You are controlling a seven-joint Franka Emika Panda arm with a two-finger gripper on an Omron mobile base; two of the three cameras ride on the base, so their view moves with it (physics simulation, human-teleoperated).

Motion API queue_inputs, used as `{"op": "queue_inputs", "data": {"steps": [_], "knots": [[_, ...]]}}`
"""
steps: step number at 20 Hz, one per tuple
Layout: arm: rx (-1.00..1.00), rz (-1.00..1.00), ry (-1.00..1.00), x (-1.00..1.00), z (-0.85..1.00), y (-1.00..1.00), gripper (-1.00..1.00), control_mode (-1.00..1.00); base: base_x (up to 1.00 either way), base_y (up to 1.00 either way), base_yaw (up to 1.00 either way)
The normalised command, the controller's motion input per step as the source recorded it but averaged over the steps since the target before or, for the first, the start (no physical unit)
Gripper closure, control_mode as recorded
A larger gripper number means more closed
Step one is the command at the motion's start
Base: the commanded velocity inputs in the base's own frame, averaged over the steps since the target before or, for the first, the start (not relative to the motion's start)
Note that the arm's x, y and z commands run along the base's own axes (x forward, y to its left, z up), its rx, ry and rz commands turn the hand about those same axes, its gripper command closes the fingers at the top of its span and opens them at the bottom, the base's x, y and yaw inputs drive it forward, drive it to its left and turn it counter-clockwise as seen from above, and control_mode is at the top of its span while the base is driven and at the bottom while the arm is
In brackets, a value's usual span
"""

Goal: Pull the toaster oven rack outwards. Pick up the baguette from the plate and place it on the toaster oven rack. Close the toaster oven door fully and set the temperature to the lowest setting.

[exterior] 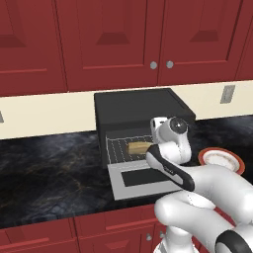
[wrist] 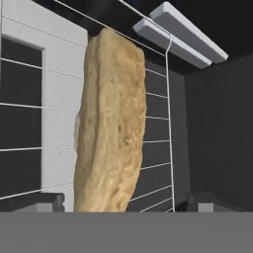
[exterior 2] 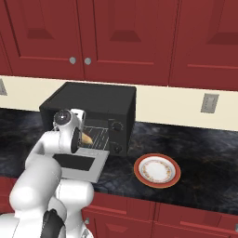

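Note:
The black toaster oven (exterior: 138,106) stands on the counter with its grey door (exterior: 143,179) folded down flat in front. The silver wire rack (wrist: 158,123) is inside the oven, behind the door. The tan baguette (wrist: 111,123) lies lengthwise on the rack, also seen from the base as baguette (exterior: 140,147) and baguette (exterior 2: 87,138). My gripper (wrist: 121,203) hovers right over its near end, open. Its fingertips (wrist: 49,200) stand clear of the bread on both sides. The orange-rimmed plate (exterior 2: 157,170) sits bare to the right of the oven.
Two dark knobs (exterior 2: 117,125) sit on the oven's right panel. Red cabinets hang above and a wall outlet (exterior 2: 209,103) is at the right. My arm reaches over the lowered door. Dark marble counter (exterior: 49,168) stretches to the left.

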Motion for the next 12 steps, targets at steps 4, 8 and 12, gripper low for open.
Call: {"op": "queue_inputs", "data": {"steps": [4,8,12], "knots": [[0.0,0.02,0.01,0.0,0.84,-0.01,-1.0,-1.0,0.0,0.0,0.0],[0.0,0.0,0.0,-0.08,0.85,-0.06,-1.0,-1.0,0.0,0.0,0.0],[-0.01,0.05,0.03,-0.29,0.67,-0.06,-1.0,-1.0,0.0,0.0,0.0]]}}
